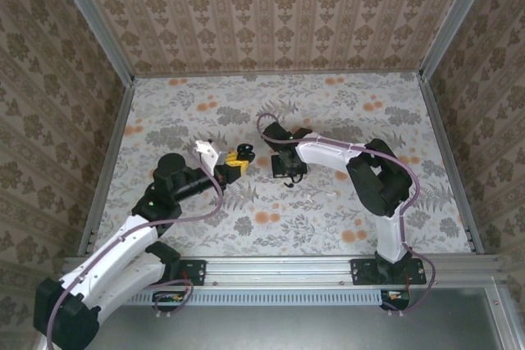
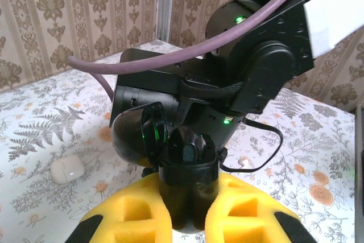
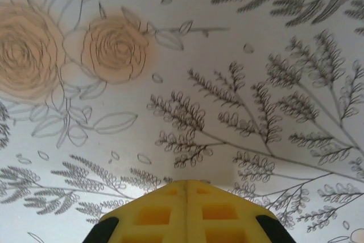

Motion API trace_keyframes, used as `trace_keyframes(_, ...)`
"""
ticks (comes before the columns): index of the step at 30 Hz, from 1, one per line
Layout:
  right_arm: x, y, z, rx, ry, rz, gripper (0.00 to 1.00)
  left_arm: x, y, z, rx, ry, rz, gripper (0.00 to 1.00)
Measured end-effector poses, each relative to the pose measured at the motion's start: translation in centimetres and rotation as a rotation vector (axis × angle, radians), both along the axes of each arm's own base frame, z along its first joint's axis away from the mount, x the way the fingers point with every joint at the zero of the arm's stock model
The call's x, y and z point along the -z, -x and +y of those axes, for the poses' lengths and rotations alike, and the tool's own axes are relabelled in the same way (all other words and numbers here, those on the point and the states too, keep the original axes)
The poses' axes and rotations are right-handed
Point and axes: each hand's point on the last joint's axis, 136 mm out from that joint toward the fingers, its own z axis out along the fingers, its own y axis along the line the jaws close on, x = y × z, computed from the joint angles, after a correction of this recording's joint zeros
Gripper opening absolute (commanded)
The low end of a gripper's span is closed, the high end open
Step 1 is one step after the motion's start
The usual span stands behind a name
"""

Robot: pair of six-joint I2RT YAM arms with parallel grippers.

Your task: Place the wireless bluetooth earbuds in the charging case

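Note:
My left gripper (image 2: pixel 189 181) is shut on a black charging case (image 2: pixel 185 211), held upright between its yellow fingers (image 2: pixel 122 214). The case's domed lid (image 2: pixel 133 138) hangs open to the left, and dark rounded earbuds (image 2: pixel 190 147) show in its open top. In the top view this gripper (image 1: pixel 239 158) sits left of centre. A small white rounded piece (image 2: pixel 68 169) lies on the cloth to the left. My right gripper (image 3: pixel 186 184) points down at the tablecloth, its yellow fingertips shut together with nothing between them. From above it (image 1: pixel 289 170) hovers just right of the case.
The right arm's black wrist and purple cable (image 2: pixel 170 64) loom directly behind the held case. A thin black wire (image 2: pixel 267 146) loops out from that wrist above the floral tablecloth (image 1: pixel 328 112). Wallpapered walls and metal rails (image 1: pixel 111 161) enclose the table.

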Motion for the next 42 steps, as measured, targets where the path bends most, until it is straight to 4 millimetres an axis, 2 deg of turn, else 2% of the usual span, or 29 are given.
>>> trace_keyframes(5, 0.7, 2.0, 1.1, -0.081, 0.027, 0.015, 0.00, 1.0, -0.3, -0.3, 0.005, -0.023, 0.022, 0.00)
trace_keyframes(10, 0.7, 2.5, 1.4, -0.104, 0.044, 0.000, 0.00, 1.0, -0.4, -0.3, 0.005, -0.025, 0.020, 0.00)
trace_keyframes(14, 0.7, 3.1, 1.3, -0.114, 0.043, -0.008, 0.00, 1.0, -0.3, -0.3, 0.005, -0.023, 0.019, 0.00)
trace_keyframes(20, 0.6, 6.0, 0.6, -0.154, 0.071, 0.030, 0.01, 0.4, -0.1, -0.1, 0.005, -0.013, 0.003, 0.00)
trace_keyframes(24, -1.1, 7.2, 0.1, -0.167, 0.065, 0.028, 0.03, 0.3, -0.1, -0.1, 0.004, -0.010, -0.002, 0.00)
trace_keyframes(27, -3.6, 7.0, 0.4, -0.161, 0.014, -0.019, 0.06, 0.2, -0.1, -0.1, 0.004, -0.009, -0.002, 0.00)
trace_keyframes(31, -6.0, 6.2, -0.1, -0.114, -0.039, -0.061, 0.19, 0.2, -0.1, -0.1, 0.004, -0.009, -0.003, 0.00)
trace_keyframes(37, -4.8, 4.7, -2.3, -0.011, -0.018, -0.004, 0.35, 0.2, -0.1, -0.1, 0.004, -0.009, -0.003, 0.00)
trace_keyframes(42, -3.0, 4.2, -2.7, 0.032, -0.011, 0.057, 0.38, 0.0, 0.0, 0.0, 0.004, -0.006, -0.008, 0.00)
